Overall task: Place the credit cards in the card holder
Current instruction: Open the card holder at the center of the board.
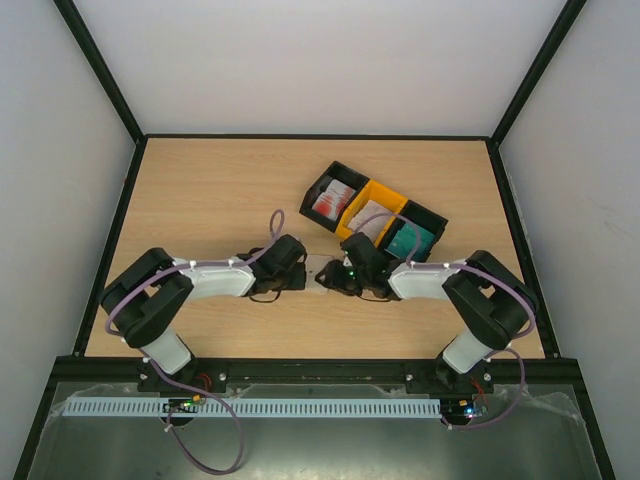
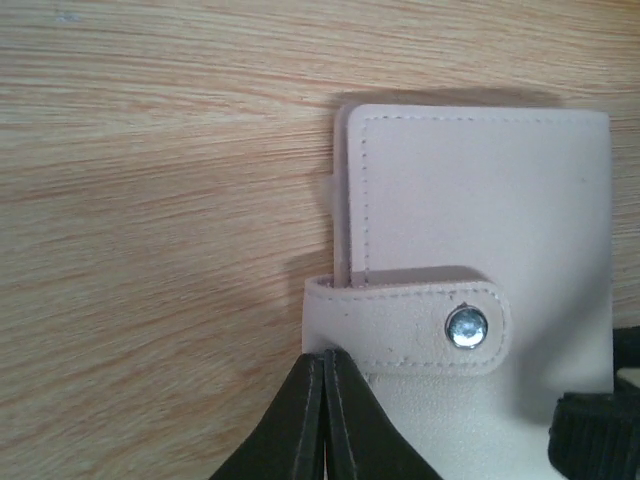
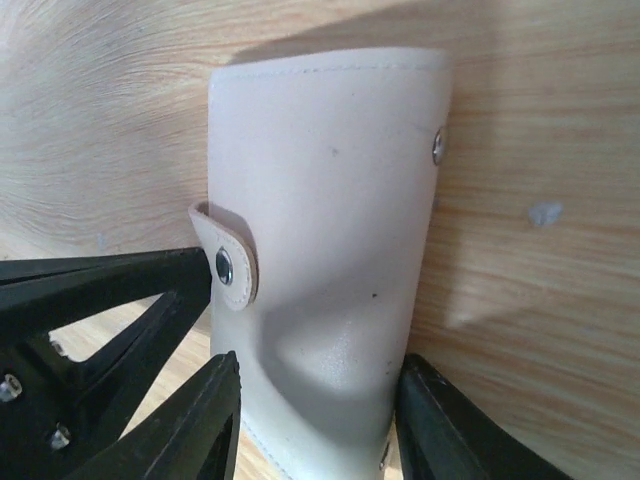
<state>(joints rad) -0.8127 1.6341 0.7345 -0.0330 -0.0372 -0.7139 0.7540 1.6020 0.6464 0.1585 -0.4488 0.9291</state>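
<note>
- Card holder [image 3: 330, 180]: light, soft, dents when squeezed
- Clamped across side edges, 6 o'clock, by right gripper [image 3: 320, 375]
- Left gripper [image 2: 322, 365] pressed together at strap [image 2: 405, 325], 9 o'clock

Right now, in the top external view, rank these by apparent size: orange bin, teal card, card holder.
1. orange bin
2 and 3, unranked: teal card and card holder look alike, and the holder is mostly hidden.
</note>
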